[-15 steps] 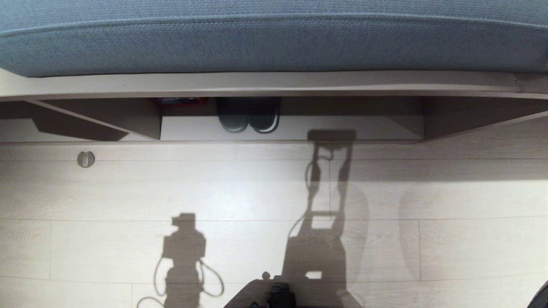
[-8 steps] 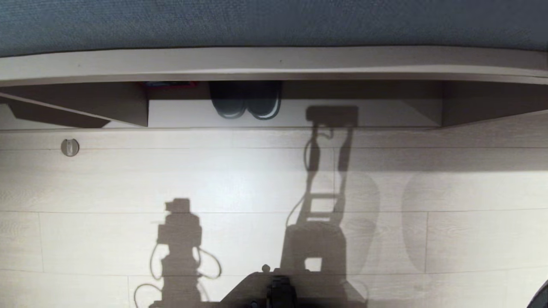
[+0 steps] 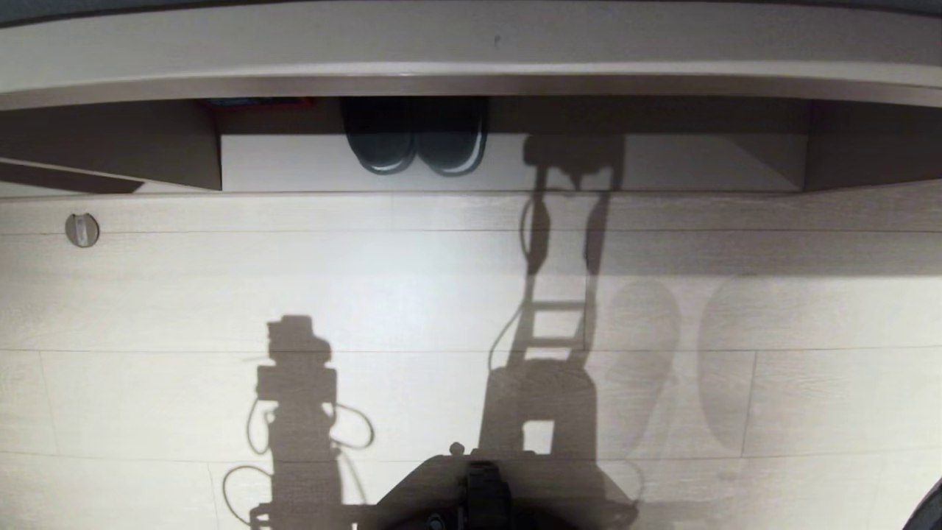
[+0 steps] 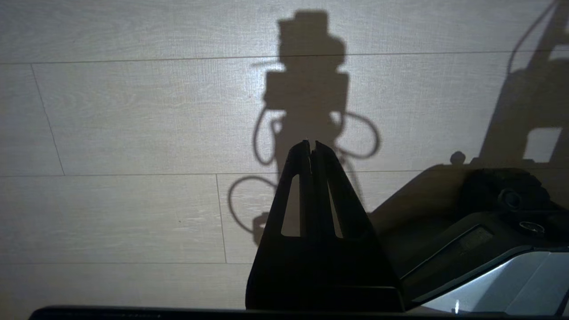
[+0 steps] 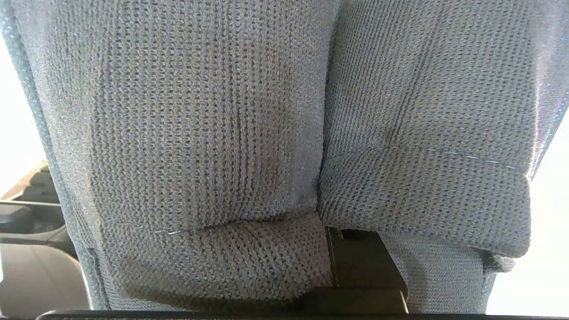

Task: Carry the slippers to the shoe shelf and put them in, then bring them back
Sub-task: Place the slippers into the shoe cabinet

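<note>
Pale wood-plank floor [image 3: 412,294] runs up to a low built-in unit, robot shadows across it. In a cubby [image 3: 662,165] sits another dark pair [image 3: 416,140]. The right claw [image 5: 351,249] is clamped on the slippers [image 5: 200,133], side by side, long axes running away from the wrist. The left claw [image 4: 312,144] hangs pressed together, empty.

Head camera tilted down; no object moved on its own.
The blue-grey woven cushion that filled the 12 o'clock band is gone from the head view, leaving the pale beige wooden ledge [image 3: 471,44] at the top edge. The dark pair of slippers with whitish sole edges [image 3: 416,143], the round metal floor fitting [image 3: 82,230] and the floor shadows all sit differently in frame.
</note>
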### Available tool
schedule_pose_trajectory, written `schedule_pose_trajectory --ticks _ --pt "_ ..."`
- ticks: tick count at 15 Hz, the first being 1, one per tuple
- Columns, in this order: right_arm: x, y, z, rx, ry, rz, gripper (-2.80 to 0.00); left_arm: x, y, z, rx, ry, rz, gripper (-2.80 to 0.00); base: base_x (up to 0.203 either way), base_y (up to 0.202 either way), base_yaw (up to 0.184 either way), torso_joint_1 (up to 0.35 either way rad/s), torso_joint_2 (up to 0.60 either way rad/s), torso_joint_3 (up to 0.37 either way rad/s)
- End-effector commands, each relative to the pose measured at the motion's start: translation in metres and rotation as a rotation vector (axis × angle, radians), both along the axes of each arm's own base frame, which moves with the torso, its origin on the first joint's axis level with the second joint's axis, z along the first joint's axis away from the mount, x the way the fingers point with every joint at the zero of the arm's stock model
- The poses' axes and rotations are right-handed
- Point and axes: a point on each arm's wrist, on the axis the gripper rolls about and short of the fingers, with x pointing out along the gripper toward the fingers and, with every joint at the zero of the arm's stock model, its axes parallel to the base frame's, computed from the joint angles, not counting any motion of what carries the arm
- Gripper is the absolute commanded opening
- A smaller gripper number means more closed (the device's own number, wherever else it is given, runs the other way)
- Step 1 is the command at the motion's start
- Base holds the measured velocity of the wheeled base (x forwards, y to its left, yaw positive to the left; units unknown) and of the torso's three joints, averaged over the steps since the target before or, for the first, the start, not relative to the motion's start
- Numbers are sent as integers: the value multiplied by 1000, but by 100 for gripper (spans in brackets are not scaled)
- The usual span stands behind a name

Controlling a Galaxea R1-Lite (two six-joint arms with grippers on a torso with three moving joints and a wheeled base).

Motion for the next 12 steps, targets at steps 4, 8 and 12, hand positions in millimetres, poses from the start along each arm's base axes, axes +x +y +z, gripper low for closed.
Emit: schedule_pose_trajectory --ticks 4,8,12 --pt "0 0 2 3 -10 0 -280 0 0 0 2 -1 0 -280 0 0 0 3 2 -179" --pt "2 0 36 15 38 13 -280 0 0 0 2 -1 0 -280 0 0 0 2 3 -26" --pt "42 2 75 47 196 78 -280 0 0 0 2 -1 0 -280 0 0 0 0 0 0"
